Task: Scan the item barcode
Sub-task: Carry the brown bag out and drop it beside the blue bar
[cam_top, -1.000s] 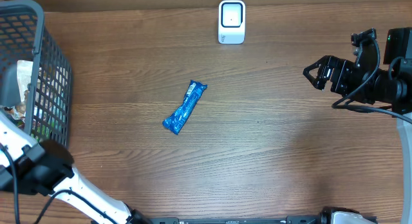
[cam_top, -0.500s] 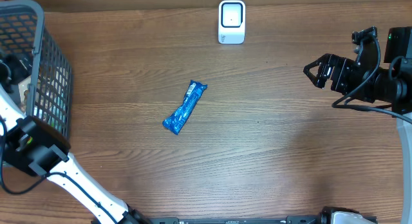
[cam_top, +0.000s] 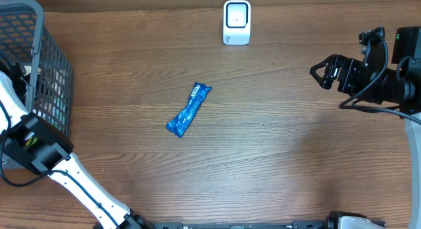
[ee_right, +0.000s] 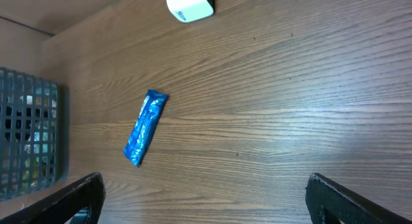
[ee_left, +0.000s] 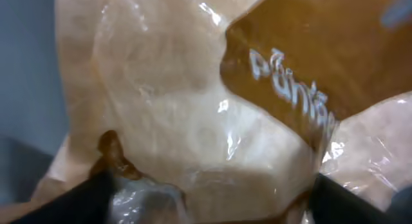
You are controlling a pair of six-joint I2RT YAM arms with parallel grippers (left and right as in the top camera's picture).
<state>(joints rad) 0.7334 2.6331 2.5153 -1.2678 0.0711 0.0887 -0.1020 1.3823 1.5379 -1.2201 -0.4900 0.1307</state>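
Where the brown wood-grain table reaches its left edge, a grey mesh basket stands, holding several packaged goods that are too obscured to identify. The left arm, white with black joints, reaches into this basket from the near side. The left gripper has its jaws standing apart, one dark finger showing at each lower corner of the wrist view. Directly in front of it lies a clear crinkled plastic packet with pale beige contents and a brown label in white lettering. Whether the pads touch the packet cannot be told. Near the middle of the table lies a blue foil-wrapped bar, set diagonally with its white-printed end toward the far side, touching nothing else. Beyond it and slightly right, by the far edge, stands a small white box-shaped barcode scanner with a dark window. At the right edge, the black right gripper hangs above bare wood, jaws spread wide and empty, well apart from the bar and the scanner.
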